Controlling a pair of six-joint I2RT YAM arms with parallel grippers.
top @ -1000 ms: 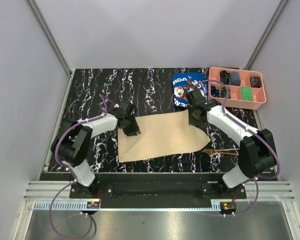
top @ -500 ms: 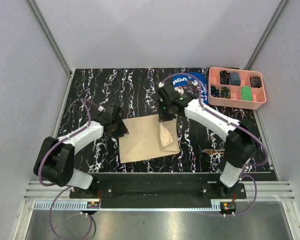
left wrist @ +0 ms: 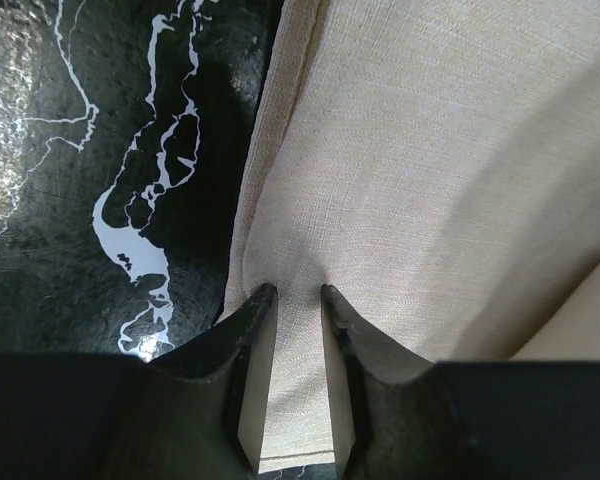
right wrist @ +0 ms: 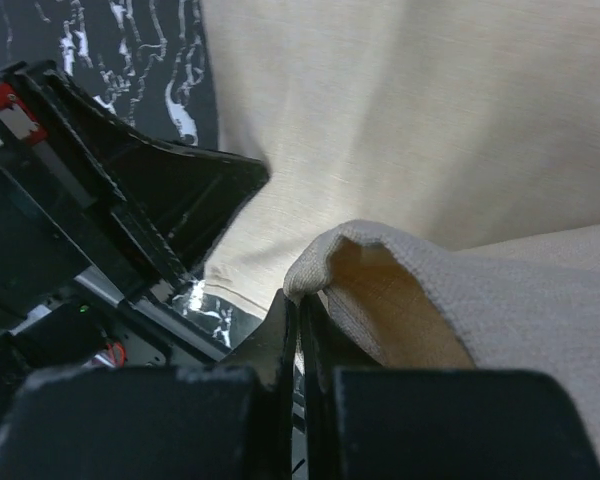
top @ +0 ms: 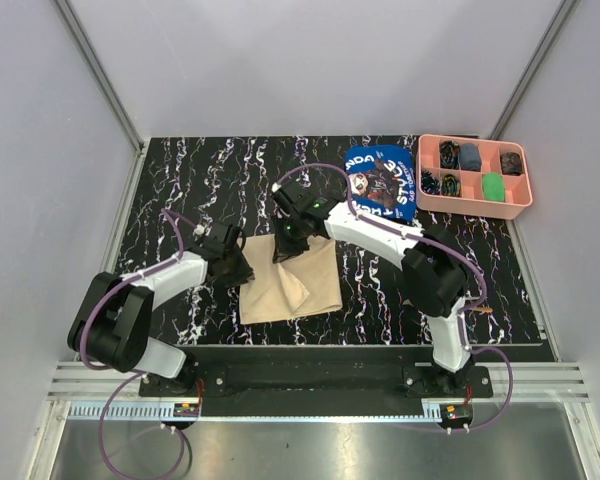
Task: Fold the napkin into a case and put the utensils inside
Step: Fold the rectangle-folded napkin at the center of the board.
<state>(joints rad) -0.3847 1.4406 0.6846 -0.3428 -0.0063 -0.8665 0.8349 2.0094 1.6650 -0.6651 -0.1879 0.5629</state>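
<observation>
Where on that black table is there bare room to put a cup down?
Bare: the back-left table, behind the left arm, and the strip between the tray and the right arm. Crowded: the middle, where the left gripper presses and the right gripper pinches the napkin, blue cloth just behind.

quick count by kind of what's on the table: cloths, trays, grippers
cloths: 2 (napkin, blue printed cloth)
trays: 1 (pink tray)
grippers: 2 (left gripper, right gripper)
total: 5
</observation>
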